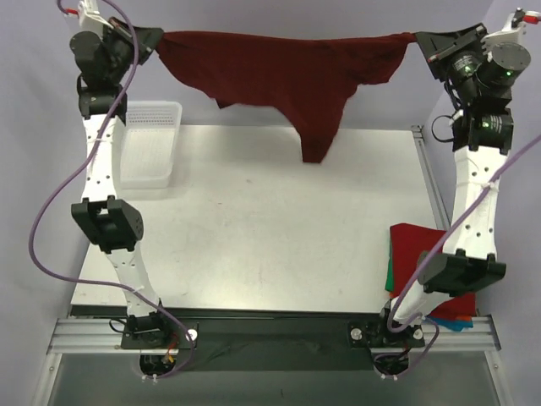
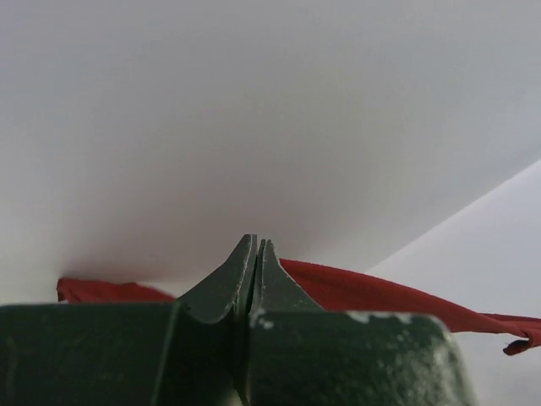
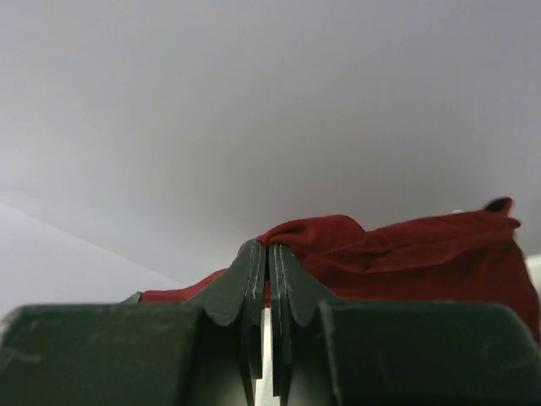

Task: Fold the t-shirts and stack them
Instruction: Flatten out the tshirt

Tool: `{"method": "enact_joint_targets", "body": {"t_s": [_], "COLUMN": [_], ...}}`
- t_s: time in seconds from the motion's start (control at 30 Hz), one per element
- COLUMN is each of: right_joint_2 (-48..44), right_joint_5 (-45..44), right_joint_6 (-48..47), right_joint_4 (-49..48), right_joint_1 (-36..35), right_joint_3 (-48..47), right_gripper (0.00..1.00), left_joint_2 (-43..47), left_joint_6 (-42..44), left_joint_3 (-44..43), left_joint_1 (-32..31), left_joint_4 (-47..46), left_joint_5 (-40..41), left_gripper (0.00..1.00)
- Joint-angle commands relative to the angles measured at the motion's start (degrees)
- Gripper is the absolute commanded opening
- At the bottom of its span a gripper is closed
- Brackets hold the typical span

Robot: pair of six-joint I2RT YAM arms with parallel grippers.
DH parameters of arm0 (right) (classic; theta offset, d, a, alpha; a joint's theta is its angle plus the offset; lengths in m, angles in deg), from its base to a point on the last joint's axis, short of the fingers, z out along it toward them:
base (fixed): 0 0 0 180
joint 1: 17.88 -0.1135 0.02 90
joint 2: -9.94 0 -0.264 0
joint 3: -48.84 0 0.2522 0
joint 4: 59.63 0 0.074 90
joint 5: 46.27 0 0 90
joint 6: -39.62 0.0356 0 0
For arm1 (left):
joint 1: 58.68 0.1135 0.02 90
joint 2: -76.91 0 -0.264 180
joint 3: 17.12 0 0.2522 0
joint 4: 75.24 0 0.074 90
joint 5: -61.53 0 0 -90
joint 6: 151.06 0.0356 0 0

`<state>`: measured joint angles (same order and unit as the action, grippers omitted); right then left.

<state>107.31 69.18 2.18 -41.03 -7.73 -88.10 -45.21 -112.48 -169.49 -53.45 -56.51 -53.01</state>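
The dark maroon t-shirt [image 1: 287, 76] hangs stretched in the air across the far side of the table, its lower part drooping toward the table's back edge. My left gripper [image 1: 157, 40] is shut on its left end; the cloth shows in the left wrist view [image 2: 372, 292] behind the closed gripper [image 2: 256, 245]. My right gripper [image 1: 416, 39] is shut on its right end, with the cloth [image 3: 406, 245] bunched at the closed gripper [image 3: 268, 249]. A folded brighter red t-shirt [image 1: 416, 249] lies at the table's near right on a green t-shirt [image 1: 390, 277], partly hidden by my right arm.
A white plastic mesh basket [image 1: 149, 144] stands at the table's far left, next to my left arm. The white table [image 1: 270, 228] ends at a metal rail along the near edge. A white wall fills both wrist views.
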Motion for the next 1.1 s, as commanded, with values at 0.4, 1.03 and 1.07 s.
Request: {"method": "enact_joint_targets", "body": {"t_s": [0.4, 1.03, 1.07], "right_joint_2": [-29.76, -33.98, -37.73], "right_joint_5": [-4.01, 9.19, 8.57], "right_joint_6": [6.86, -1.92, -2.80], "right_joint_4": [-17.85, -1.80, 1.98], "right_joint_1": [1.89, 0.22, 0.31], "right_joint_3": [65.75, 97.86, 98.04], "right_gripper": [0.00, 0.39, 0.46], "left_joint_2": [25.79, 48.27, 49.69], "left_joint_6": [-1.84, -1.32, -1.23], "left_joint_3": [58.68, 100.54, 100.98], "left_joint_1": [1.44, 1.27, 1.18], "left_joint_4": [-26.33, -2.89, 1.57], "left_joint_5": [3.43, 19.52, 20.22], "left_gripper": [0.00, 0.21, 0.27]}}
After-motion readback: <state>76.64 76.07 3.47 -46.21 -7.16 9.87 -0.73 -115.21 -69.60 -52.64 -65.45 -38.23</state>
